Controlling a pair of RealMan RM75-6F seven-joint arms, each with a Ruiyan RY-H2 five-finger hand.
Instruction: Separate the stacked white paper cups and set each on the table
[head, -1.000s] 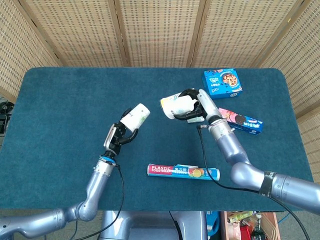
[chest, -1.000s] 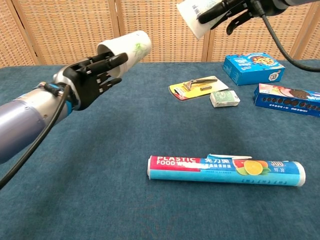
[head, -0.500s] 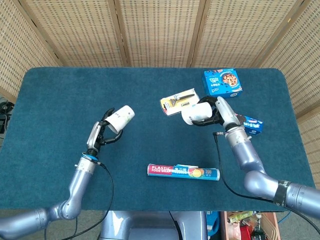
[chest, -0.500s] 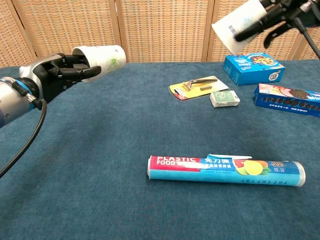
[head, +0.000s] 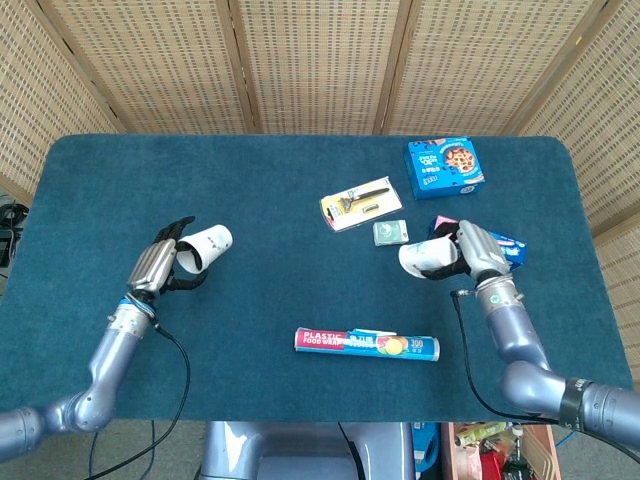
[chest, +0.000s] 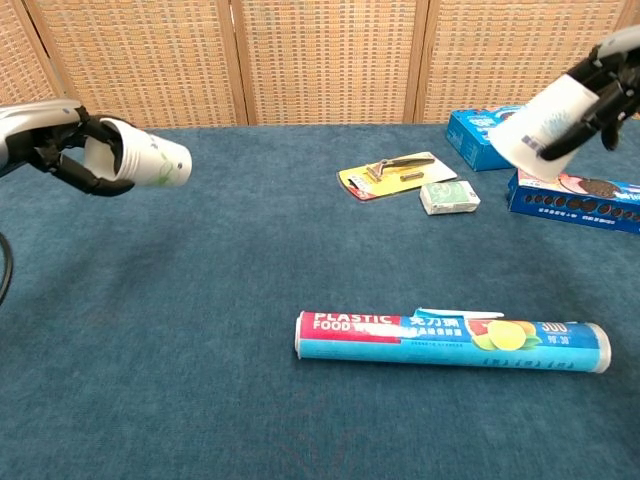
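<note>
Two white paper cups are apart, one in each hand, both above the table. My left hand (head: 160, 264) grips one cup (head: 205, 246) on its side at the left; the chest view shows that cup (chest: 150, 160) with a green print, held by the left hand (chest: 55, 140). At the right, my right hand (head: 480, 252) holds the other cup (head: 428, 257) tilted, its mouth facing left. In the chest view this cup (chest: 540, 125) hangs over the back right of the table with the right hand (chest: 615, 75) wrapped round its base.
A plastic food wrap roll (head: 366, 344) lies at the front centre. A yellow razor card (head: 358, 203) and a small green box (head: 390, 232) sit in the middle back. A blue cookie box (head: 445, 166) and a long biscuit pack (chest: 575, 195) lie at the right.
Both hands have moved apart and lower, the left one further left and the right one further right, each still carrying its cup.
</note>
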